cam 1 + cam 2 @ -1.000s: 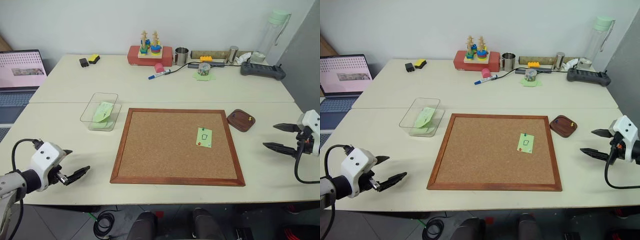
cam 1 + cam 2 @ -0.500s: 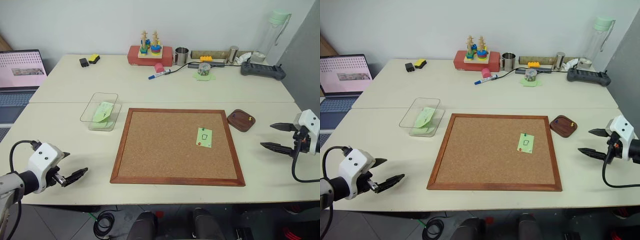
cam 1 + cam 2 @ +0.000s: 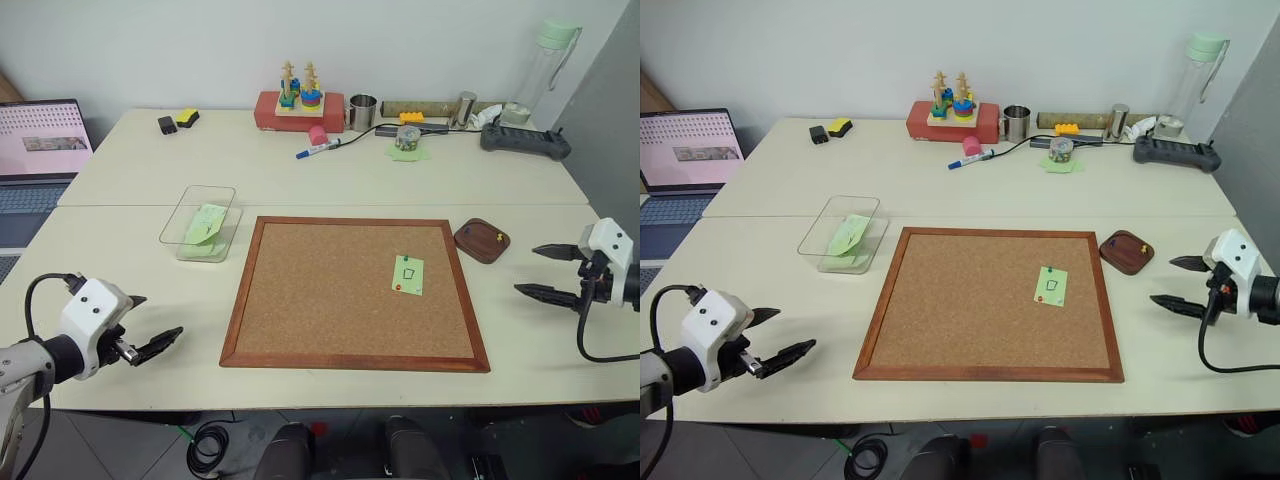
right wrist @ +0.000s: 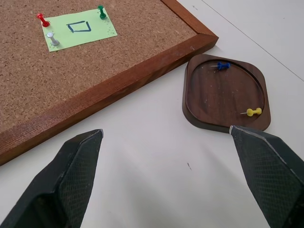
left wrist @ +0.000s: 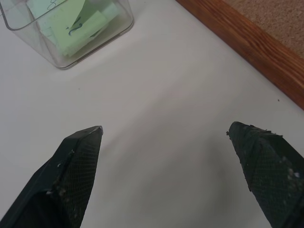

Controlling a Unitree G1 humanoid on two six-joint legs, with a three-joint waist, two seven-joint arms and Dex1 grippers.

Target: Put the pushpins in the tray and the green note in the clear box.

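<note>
- Three pushpins hold the green note (image 4: 79, 29) to the cork board (image 3: 330, 290): a red pushpin (image 4: 42, 20), a green pushpin (image 4: 101, 11) and a grey pushpin (image 4: 53, 39), each at an edge of the paper.
- The note, marked with a blue rectangle, lies on the right part of the board, well apart from the clear box (image 3: 200, 222).
- That box stands on the counter (image 3: 300, 185) just off the board's far left corner, with other pale green notes (image 5: 71, 23) inside it.
- The tray (image 4: 225, 92) sits on the counter just beside the board's far right corner, holding a blue pin (image 4: 221, 66) and a yellow pin (image 4: 253, 112).
- Left gripper (image 3: 150, 325) hangs above bare counter near the board's near left side, jaws spread wide and grasping nothing.
- Right gripper (image 3: 540, 270) hovers right of the board and near the tray, jaws likewise released and empty.
</note>
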